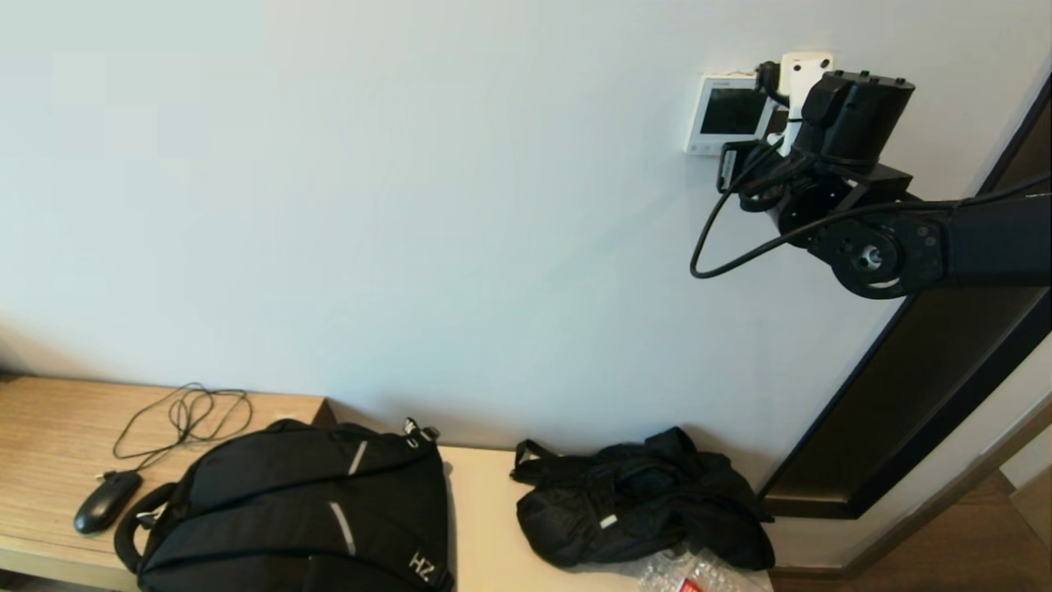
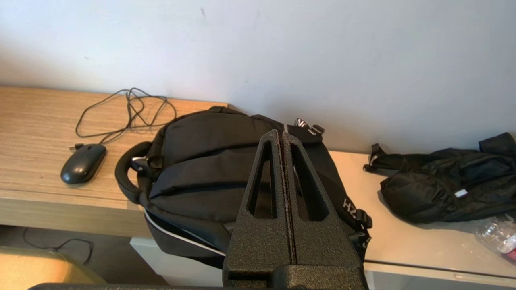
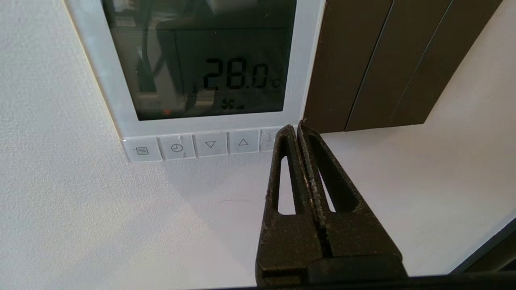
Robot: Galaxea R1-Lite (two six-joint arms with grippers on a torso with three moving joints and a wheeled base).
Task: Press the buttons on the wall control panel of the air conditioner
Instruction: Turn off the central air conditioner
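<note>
White panel [image 3: 310,60]: my right gripper [image 3: 297,128], fingers closed and empty, tips the last of the buttons [image 3: 269,140]; I'd push in next. Left gripper [image 2: 281,135], closed, idles above the bench [image 2: 36,121].

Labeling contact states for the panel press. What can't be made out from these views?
- Right wrist: the last of the buttons is covered by the shut right gripper, so its icon and any contact are unreadable.
- Head: the wall control panel is partly hidden by the right arm.
- Left wrist: the shut left gripper masks part of the backpack.
</note>
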